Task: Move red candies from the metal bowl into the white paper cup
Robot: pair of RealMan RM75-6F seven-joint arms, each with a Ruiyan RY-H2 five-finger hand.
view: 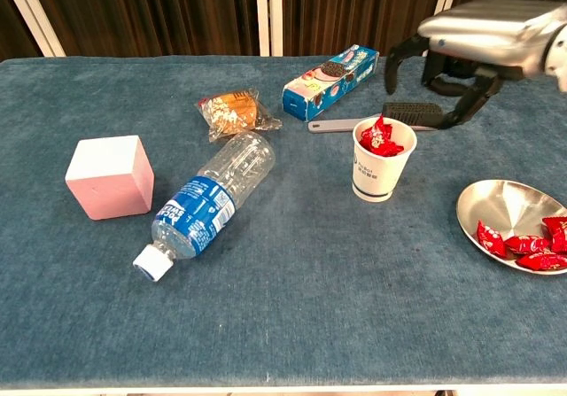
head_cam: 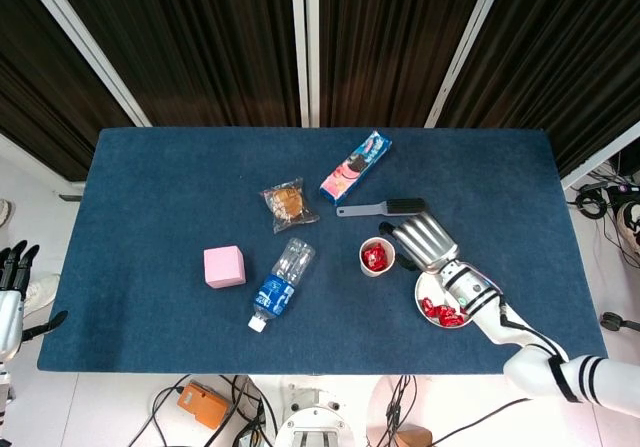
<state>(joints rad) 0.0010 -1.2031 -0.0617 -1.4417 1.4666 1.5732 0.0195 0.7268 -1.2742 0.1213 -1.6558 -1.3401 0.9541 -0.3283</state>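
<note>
A: Candies, red (view: pixel 383 138): several lay heaped in the white paper cup (view: pixel 381 171), which stood upright toward the near right part of the bench (head_cam: pixel 150 187). More red candies (view: pixel 524 242) lay in the metal bowl (view: pixel 499 205), at the near right edge of the bench, just right of the cup.

B: Right hand?

A: Right hand (view: pixel 469 37): raised above the bench, up and to the right of the cup, touching neither cup nor bowl. Its fingers (view: pixel 467 104) hung curled downward and apart, with nothing between them. In the head view the same hand (head_cam: pixel 424 241) sat between the cup and the bowl.

B: Left hand?

A: Left hand (head_cam: pixel 10 297): off the bench, beyond its near left corner, fingers apart and holding nothing.

B: Other items?

A: Pink cube (view: pixel 110 176), toward the near left. Plastic water bottle (view: pixel 206 202), lying on its side beside the cube, cap toward the near edge. Wrapped snack (view: pixel 232 111), mid-bench. Blue biscuit box (view: pixel 330 81), farther back. Brush with a grey handle (view: pixel 390 115), lying flat just behind the cup.
</note>
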